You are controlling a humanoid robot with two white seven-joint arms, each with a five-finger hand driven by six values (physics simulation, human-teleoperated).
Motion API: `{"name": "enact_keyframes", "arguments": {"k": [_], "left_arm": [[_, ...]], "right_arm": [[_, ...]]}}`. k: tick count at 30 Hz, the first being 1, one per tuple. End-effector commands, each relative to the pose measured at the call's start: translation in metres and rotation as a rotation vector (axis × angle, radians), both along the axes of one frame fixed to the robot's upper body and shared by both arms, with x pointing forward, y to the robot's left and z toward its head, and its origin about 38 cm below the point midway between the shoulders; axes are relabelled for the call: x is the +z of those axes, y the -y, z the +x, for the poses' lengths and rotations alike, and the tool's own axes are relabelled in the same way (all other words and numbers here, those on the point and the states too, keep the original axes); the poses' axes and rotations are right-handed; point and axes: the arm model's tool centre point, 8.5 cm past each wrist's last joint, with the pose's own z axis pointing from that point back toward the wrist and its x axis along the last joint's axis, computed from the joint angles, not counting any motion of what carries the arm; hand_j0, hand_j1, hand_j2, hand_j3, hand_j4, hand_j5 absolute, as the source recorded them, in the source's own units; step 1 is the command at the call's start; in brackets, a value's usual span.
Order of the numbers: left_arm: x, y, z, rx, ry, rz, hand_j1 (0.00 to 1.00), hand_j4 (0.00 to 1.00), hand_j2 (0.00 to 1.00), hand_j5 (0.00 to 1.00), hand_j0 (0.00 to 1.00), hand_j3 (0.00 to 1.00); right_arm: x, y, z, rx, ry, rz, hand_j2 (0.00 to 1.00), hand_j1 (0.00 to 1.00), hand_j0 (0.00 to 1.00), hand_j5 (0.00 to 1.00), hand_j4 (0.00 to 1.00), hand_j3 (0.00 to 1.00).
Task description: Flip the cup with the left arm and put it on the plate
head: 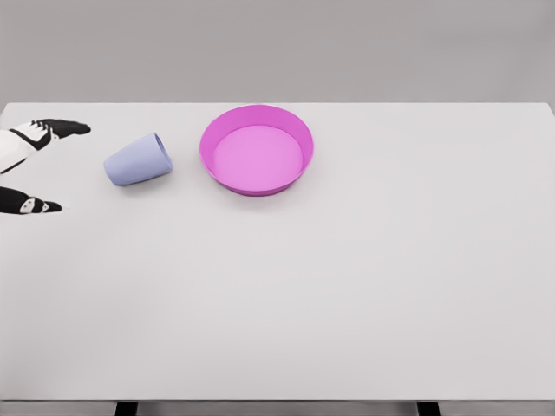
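A pale blue cup lies on its side on the white table, its wider rim end toward the right and its base toward the left. Just right of it sits a magenta plate with a raised rim, holding nothing. My left hand enters at the far left edge, its black-tipped fingers spread wide apart, one above and one below the cup's height. It is to the left of the cup with a gap between them and holds nothing. The right arm does not show.
The white table spans the whole view, its far edge near the top and its front edge along the bottom, with dark legs showing below.
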Motion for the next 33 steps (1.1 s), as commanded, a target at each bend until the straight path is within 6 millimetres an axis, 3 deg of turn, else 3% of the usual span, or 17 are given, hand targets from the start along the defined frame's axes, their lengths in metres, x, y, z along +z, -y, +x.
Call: {"name": "enact_keyframes", "arguments": {"k": [1, 7, 11, 13, 16, 22, 27, 30, 33], "left_arm": [[0.014, 0.011, -0.006, -0.063, 0.000, 0.065, 1.00, 1.00, 1.00, 1.00, 1.00, 1.00], [0.027, 0.017, -0.003, -0.097, 0.012, 0.124, 1.00, 1.00, 1.00, 1.00, 1.00, 1.00], [0.005, 0.015, 0.006, -0.026, -0.098, 0.099, 1.00, 1.00, 1.00, 1.00, 1.00, 1.00], [0.001, 0.015, 0.020, -0.001, -0.132, 0.090, 1.00, 1.00, 1.00, 1.00, 1.00, 1.00], [-0.019, 0.033, 0.040, -0.057, -0.249, -0.154, 1.00, 1.00, 1.00, 1.00, 1.00, 1.00], [-0.032, 0.060, 0.065, -0.046, -0.294, -0.290, 1.00, 1.00, 1.00, 1.00, 1.00, 1.00], [-0.045, 0.047, 0.078, 0.022, -0.334, -0.298, 1.00, 1.00, 1.00, 1.00, 1.00, 1.00], [-0.056, 0.042, 0.094, 0.065, -0.371, -0.195, 1.00, 1.00, 1.00, 1.00, 1.00, 1.00], [-0.065, 0.037, 0.097, 0.098, -0.399, -0.181, 1.00, 1.00, 1.00, 1.00, 1.00, 1.00]], "right_arm": [[0.000, 0.000, 0.000, 0.000, 0.001, 0.000, 1.00, 1.00, 1.00, 1.00, 1.00, 1.00], [0.000, 0.000, 0.000, 0.001, 0.001, 0.000, 1.00, 1.00, 1.00, 1.00, 1.00, 1.00], [0.000, 0.000, 0.000, -0.001, -0.002, 0.000, 1.00, 1.00, 1.00, 1.00, 1.00, 1.00], [0.000, 0.000, 0.000, 0.001, 0.001, 0.000, 1.00, 1.00, 1.00, 1.00, 1.00, 1.00], [0.000, 0.000, 0.000, 0.001, 0.001, 0.000, 1.00, 1.00, 1.00, 1.00, 1.00, 1.00], [0.000, 0.000, 0.000, 0.001, 0.001, 0.000, 1.00, 1.00, 1.00, 1.00, 1.00, 1.00], [0.000, 0.000, 0.000, 0.001, -0.001, 0.000, 1.00, 1.00, 1.00, 1.00, 1.00, 1.00], [0.000, 0.000, 0.000, 0.000, 0.001, 0.000, 1.00, 1.00, 1.00, 1.00, 1.00, 1.00], [0.000, 0.000, 0.000, 0.000, 0.001, 0.000, 1.00, 1.00, 1.00, 1.00, 1.00, 1.00]]}}
